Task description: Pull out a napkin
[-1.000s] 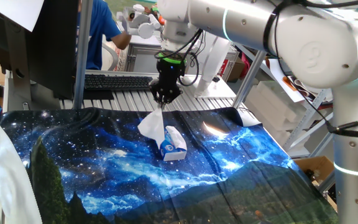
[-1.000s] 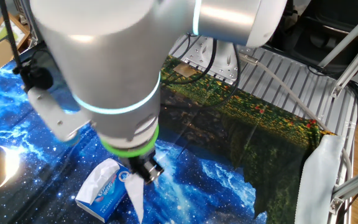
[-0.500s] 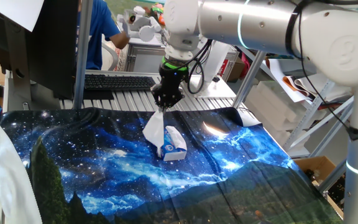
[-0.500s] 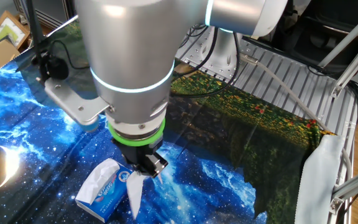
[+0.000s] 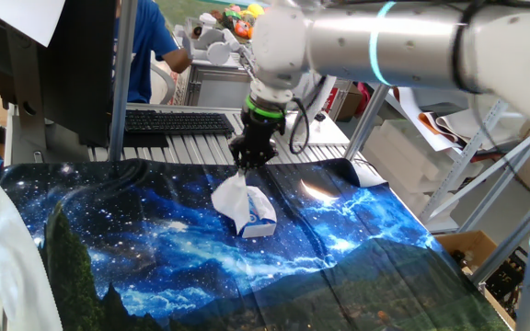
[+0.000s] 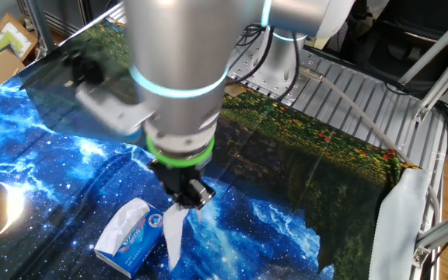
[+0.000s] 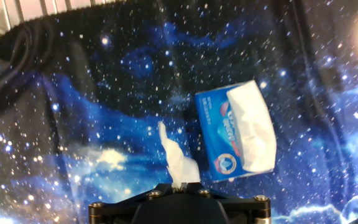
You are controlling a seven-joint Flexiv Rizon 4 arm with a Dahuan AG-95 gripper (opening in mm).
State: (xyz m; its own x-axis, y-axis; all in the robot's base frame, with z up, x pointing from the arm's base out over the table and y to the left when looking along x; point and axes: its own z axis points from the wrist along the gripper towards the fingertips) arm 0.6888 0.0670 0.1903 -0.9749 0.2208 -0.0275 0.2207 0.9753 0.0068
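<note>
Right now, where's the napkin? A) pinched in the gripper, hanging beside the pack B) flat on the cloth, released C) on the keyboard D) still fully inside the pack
A: the gripper is shut on the napkin, which dangles beside the tissue pack.

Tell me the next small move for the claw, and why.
Probably lower a little more and open. The claw is shut on the napkin, which hangs free beside the blue tissue pack and no longer joins it in the hand view, so the sheet seems fully out and only needs setting down on the starry cloth.
</note>
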